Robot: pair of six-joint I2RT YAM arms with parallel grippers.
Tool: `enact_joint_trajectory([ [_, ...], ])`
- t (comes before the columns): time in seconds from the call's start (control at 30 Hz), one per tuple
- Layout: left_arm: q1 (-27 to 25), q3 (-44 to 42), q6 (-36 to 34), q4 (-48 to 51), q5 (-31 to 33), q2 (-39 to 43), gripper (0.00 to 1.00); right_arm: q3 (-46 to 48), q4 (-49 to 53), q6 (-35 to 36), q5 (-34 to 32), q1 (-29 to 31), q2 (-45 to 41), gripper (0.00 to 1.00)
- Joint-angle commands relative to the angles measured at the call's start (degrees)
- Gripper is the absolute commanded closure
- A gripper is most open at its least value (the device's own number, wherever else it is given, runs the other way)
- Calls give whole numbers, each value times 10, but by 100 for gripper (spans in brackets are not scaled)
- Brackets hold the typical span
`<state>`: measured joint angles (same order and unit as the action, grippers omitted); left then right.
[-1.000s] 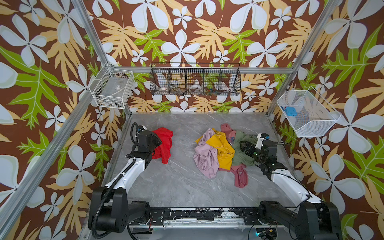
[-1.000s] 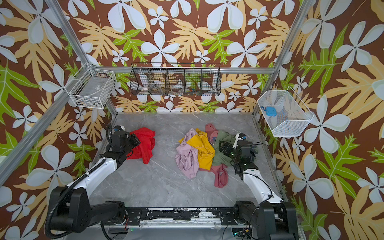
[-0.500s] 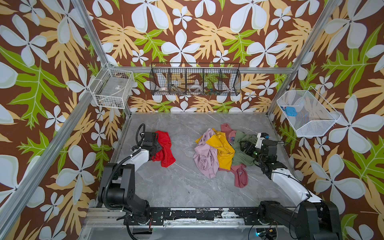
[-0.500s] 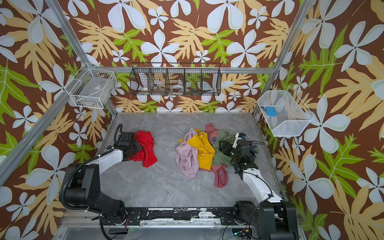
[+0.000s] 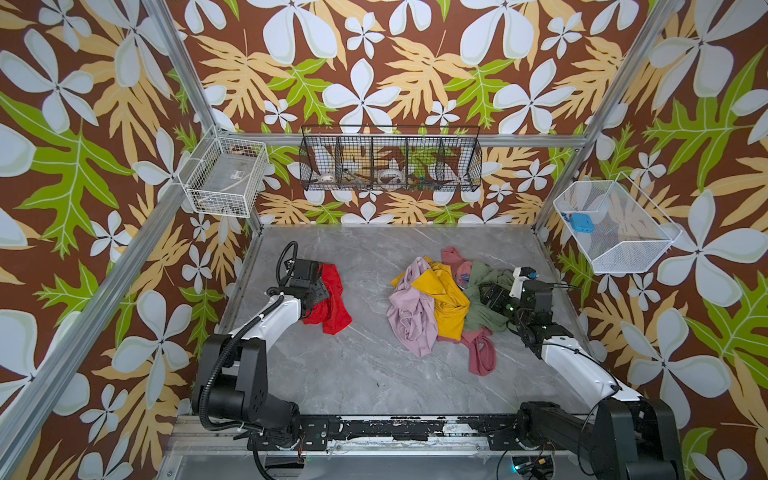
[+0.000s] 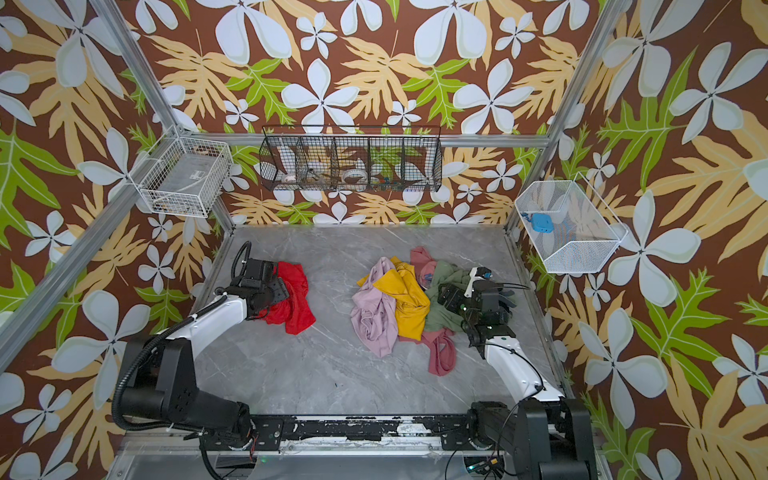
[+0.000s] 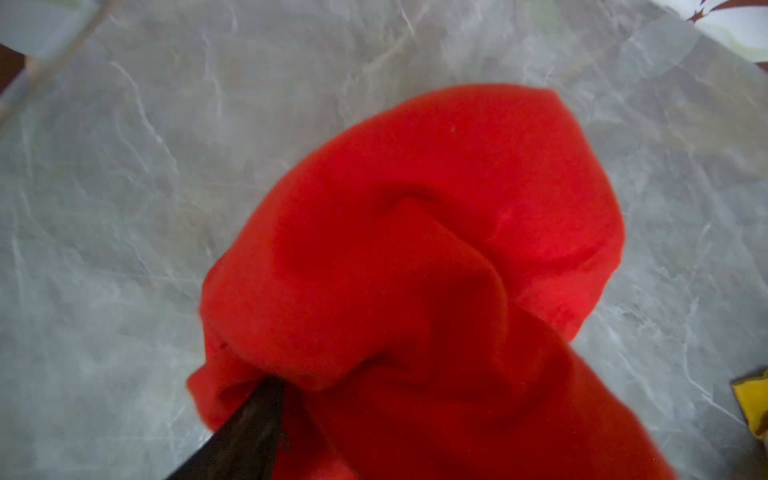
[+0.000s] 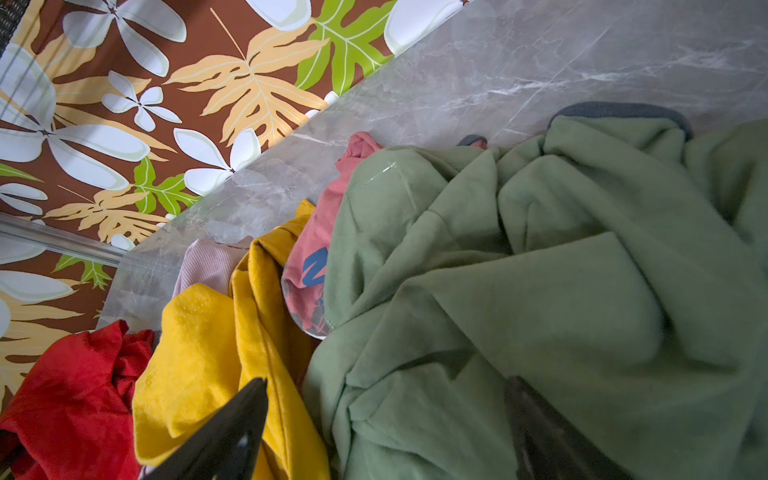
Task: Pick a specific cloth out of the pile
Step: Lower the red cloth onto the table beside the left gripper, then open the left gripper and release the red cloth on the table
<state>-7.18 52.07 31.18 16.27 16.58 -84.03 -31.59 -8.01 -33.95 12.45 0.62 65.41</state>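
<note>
The red cloth lies crumpled on the grey table, at the left and apart from the pile. My left gripper sits low at the cloth's left side. In the left wrist view the cloth drapes over my left gripper. One black finger shows, set wide to the side, so the jaws stand open; the other finger is hidden under the fabric. My right gripper hangs open over the pile's olive green garment, holding nothing.
The pile also holds a mustard yellow garment, a lilac one and a dusty rose one. Wire baskets hang on the walls: white, black, white mesh. Bare table lies between the arms.
The left arm has drawn back and come down, and the red cloth has settled lower on the table with it. Its jaws have opened from shut. The right arm has not moved.
</note>
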Motion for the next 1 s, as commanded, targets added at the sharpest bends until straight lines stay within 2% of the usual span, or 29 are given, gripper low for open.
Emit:
enact_joint_trajectory([
  [0.0, -4, 13, -8, 50, 55, 19, 21, -7, -5, 14, -10, 0, 1, 11],
  [0.13, -5, 37, -19, 86, 90, 38, 21, -12, 0, 25, -15, 0, 6, 11],
  [0.37, -43, 80, -78, 64, 92, 60, 18, -19, -7, 22, -9, 0, 16, 11],
  [0.67, -49, 111, -134, 49, 42, 9, 18, -20, -1, 22, -10, 1, 6, 11],
  [0.77, -49, 120, -147, 50, 19, -32, 18, -19, 2, 22, -10, 0, 3, 11],
  [0.97, -48, 131, -114, 68, 20, -117, 22, -20, 20, 30, -19, 1, -17, 11],
])
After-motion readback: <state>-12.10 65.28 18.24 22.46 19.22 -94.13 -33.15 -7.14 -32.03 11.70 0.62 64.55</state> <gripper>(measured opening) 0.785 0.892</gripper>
